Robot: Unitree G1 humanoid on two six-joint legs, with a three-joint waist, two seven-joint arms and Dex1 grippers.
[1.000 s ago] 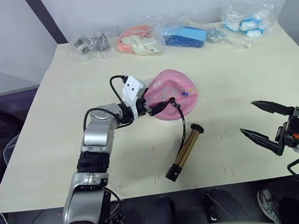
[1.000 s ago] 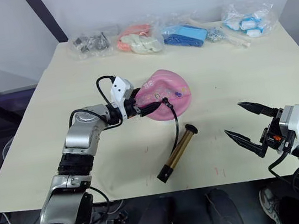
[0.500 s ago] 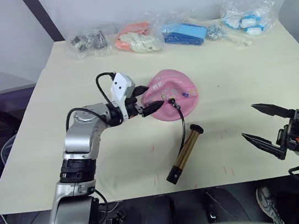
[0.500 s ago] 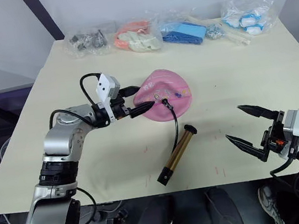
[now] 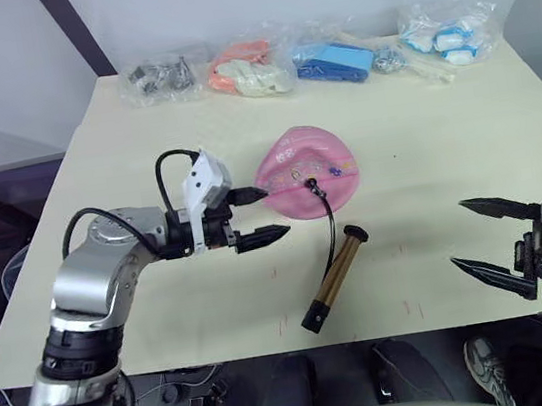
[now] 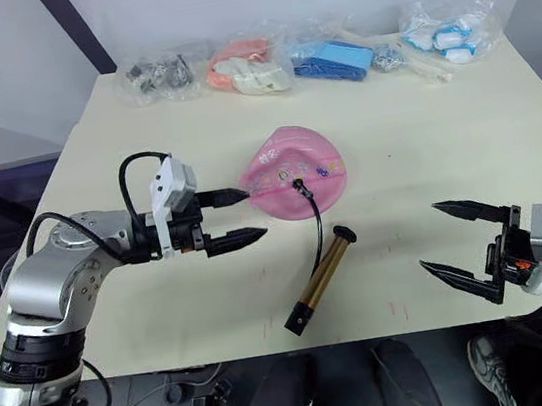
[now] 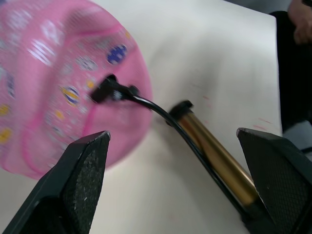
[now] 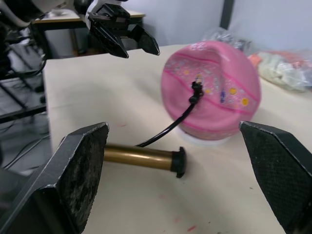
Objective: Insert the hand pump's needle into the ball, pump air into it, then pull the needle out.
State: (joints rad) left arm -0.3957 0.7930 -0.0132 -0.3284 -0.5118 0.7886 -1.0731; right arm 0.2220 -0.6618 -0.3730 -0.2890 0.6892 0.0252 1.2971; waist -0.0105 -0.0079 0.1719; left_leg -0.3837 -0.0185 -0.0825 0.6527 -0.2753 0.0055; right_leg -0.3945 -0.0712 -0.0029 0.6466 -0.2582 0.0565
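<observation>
The pink ball sits dented on the table's middle. The needle's black fitting is stuck in the ball's near side, and the pin itself is hidden. From the fitting a thin black hose runs down to the gold hand pump, which lies on the table in front of the ball. My left gripper is open just left of the ball, touching nothing. Far off by the front right edge, my right gripper is open and empty. The left wrist view has the fitting in the ball.
Several plastic bags line the far edge: dark parts, orange-and-white items, blue items, blue-and-white items. There is bare tabletop right of the ball. A person's hand is beyond the table.
My left gripper has drawn back from the ball toward the left and front. The fitting stays in the ball. The right gripper has drifted slightly right.
</observation>
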